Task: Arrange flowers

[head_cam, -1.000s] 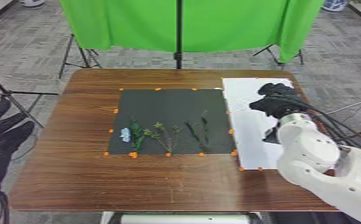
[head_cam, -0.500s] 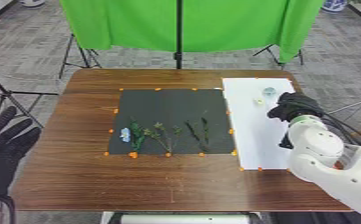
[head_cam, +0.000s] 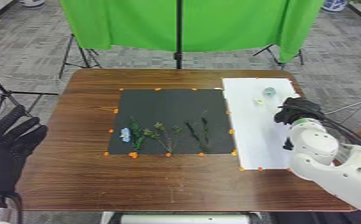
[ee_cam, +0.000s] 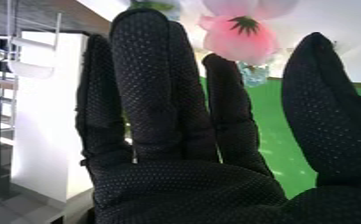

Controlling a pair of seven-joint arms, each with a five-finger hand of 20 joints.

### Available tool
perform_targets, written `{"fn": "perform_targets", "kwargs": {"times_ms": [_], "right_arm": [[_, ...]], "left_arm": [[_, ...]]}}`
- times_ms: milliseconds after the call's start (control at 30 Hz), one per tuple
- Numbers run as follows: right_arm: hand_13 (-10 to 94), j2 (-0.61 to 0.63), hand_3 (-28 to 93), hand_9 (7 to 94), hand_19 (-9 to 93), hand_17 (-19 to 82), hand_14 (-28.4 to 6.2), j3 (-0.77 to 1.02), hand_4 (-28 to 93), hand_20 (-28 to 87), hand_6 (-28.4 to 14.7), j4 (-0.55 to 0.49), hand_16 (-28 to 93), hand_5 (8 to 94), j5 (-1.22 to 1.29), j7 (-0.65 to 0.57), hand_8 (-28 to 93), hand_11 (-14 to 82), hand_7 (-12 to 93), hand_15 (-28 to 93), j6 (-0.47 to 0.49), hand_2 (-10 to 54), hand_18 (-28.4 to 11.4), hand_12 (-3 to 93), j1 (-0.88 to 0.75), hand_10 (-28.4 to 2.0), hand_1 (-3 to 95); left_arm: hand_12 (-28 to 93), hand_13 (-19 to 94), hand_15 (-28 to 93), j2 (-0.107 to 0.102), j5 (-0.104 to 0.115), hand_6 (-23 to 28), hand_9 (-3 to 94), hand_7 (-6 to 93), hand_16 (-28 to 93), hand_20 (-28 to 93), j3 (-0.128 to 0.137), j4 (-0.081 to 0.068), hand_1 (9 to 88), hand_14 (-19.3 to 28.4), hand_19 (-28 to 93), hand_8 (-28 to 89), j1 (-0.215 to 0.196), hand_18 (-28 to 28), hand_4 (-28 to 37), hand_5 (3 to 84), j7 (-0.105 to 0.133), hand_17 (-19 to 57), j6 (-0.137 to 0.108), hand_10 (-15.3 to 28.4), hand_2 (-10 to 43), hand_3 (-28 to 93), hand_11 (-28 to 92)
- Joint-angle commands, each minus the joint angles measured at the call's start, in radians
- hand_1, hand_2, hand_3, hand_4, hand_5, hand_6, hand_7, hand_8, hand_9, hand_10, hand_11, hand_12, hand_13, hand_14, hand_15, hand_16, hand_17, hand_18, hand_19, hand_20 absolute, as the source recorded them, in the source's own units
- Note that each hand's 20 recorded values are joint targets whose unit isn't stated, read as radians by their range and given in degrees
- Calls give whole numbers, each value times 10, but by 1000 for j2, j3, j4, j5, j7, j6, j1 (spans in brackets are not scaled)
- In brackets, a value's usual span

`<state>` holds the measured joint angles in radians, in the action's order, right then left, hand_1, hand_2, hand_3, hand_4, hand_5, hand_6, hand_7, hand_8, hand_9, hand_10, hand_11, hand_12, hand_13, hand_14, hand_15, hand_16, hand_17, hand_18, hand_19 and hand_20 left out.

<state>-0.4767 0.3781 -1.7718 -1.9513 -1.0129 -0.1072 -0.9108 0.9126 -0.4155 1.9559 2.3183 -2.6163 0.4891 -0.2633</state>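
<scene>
Both hands have slid rightward! Left hand: open, empty. Right of its fingers, blue flower and green sprigs lie on the dark mat. Pale blooms rest left of the right hand, whose fingers stand straight, seemingly gripping nothing, pink flower near the tips. Placement's under way; next, probably, reach left for another sprig.

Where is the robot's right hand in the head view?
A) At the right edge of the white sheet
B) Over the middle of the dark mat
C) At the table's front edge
A: the right hand is at the right edge of the white sheet, away from the dark mat.
</scene>
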Motion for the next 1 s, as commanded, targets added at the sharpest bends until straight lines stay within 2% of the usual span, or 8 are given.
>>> {"fn": "perform_targets", "kwargs": {"times_ms": [33,167,300,467,600,700,867,1000], "right_arm": [[697,-14,774,699,777,290,-110,-110,-267,67,20,48,128,556,-45,13,-139,251,187,586,-74,-62,-223,152,89,-152,352],[714,-38,775,727,781,306,-95,-95,-276,72,29,62,137,604,-36,16,-143,251,190,571,-51,-78,-212,154,81,-135,380],[723,-44,773,742,782,309,-91,-129,-280,74,32,68,142,634,-43,14,-143,251,190,565,-69,-85,-210,155,100,-129,395],[744,-46,738,776,790,318,-82,-110,-282,87,30,68,159,689,-44,14,-57,250,188,548,-58,-95,-206,160,84,-109,441],[758,-47,714,804,794,322,-76,-138,-282,100,30,82,170,717,-52,10,-41,212,189,539,-62,-95,-203,203,100,-99,477],[776,-51,690,840,796,329,-67,-157,-282,107,29,91,176,751,-61,10,-29,168,186,531,-65,-95,-197,246,107,-88,507],[810,-59,683,896,802,338,-52,-188,-283,116,36,101,188,803,-98,10,-7,126,196,517,-111,-95,-186,284,117,-72,536],[832,-52,678,920,817,349,-39,-220,-283,121,39,106,200,827,-147,0,8,118,204,522,-184,-95,-174,303,136,-63,550]], "left_arm": [[116,224,586,5,2,79,316,117,-112,194,-17,-15,213,265,524,-81,2,219,-269,349,-10,-109,9,188,74,775,274],[116,224,586,20,-3,79,316,118,-112,193,-25,-18,212,265,526,-82,5,220,-269,349,-23,-108,18,187,74,776,274],[116,224,587,18,-3,79,316,118,-112,193,-34,-19,212,265,528,-82,6,221,-269,349,-19,-107,22,187,73,776,275],[115,224,588,19,-3,79,316,120,-113,191,-31,-16,212,266,529,-82,4,221,-269,349,-16,-107,16,187,73,776,277],[115,224,589,22,-4,79,316,121,-113,190,-30,-18,213,266,530,-83,5,220,-269,349,-20,-107,24,186,74,775,278],[115,224,589,25,4,79,316,121,-114,189,-36,-21,212,265,531,-83,3,220,-269,349,-19,-107,19,187,74,776,280],[114,224,591,25,3,79,317,122,-115,187,-44,-21,212,267,532,-84,3,220,-270,349,-14,-107,19,187,73,777,280],[114,225,591,23,1,80,317,121,-115,187,-44,-20,212,265,532,-84,3,220,-271,349,-14,-107,21,188,74,777,281]]}}
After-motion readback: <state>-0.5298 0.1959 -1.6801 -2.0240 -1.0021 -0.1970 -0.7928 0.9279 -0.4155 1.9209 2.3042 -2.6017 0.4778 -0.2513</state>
